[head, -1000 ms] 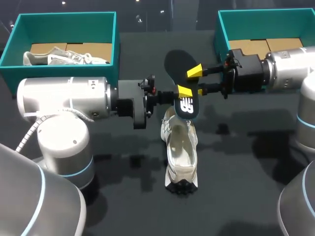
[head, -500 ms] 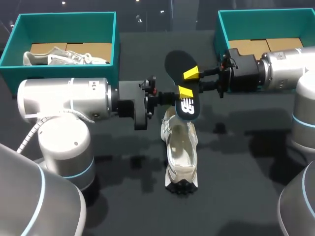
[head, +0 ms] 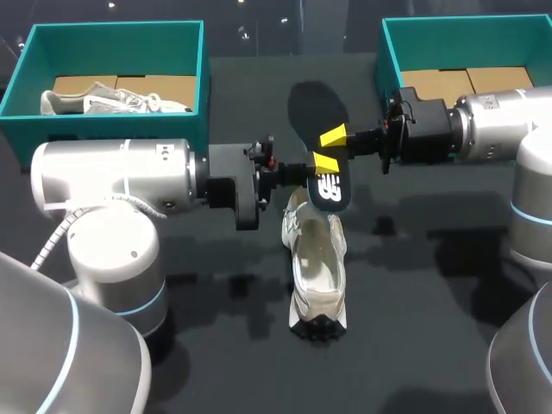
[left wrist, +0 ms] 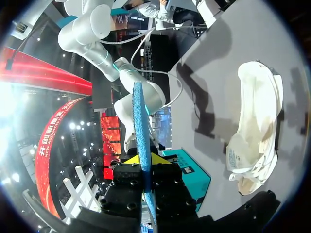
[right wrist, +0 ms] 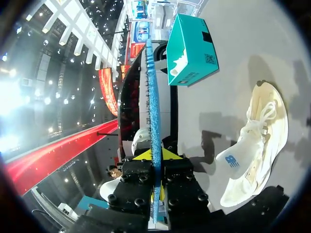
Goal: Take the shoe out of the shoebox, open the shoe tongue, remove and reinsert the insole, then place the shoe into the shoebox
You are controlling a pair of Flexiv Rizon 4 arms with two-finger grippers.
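The black insole [head: 316, 121] hangs in the air above the table's middle, seen edge-on as a blue strip in both wrist views [left wrist: 138, 121] [right wrist: 152, 97]. My left gripper [head: 299, 170] is shut on its heel end, near the printed logo. From the other side my right gripper [head: 328, 149] is shut on the insole's middle, its yellow tips pressed to both faces. The white shoe [head: 316, 263] [left wrist: 257, 126] [right wrist: 255, 141] lies on the dark table right under the insole, opening up, and shows beside each gripper.
A teal shoebox [head: 203, 78] stands at the back left with another white shoe [head: 112, 101] inside on cardboard. A second teal shoebox [head: 386, 60] stands at the back right, lined with cardboard.
My right gripper's fingers have closed onto the insole and the arm has shifted slightly left. The left gripper, insole and shoe have kept their places.
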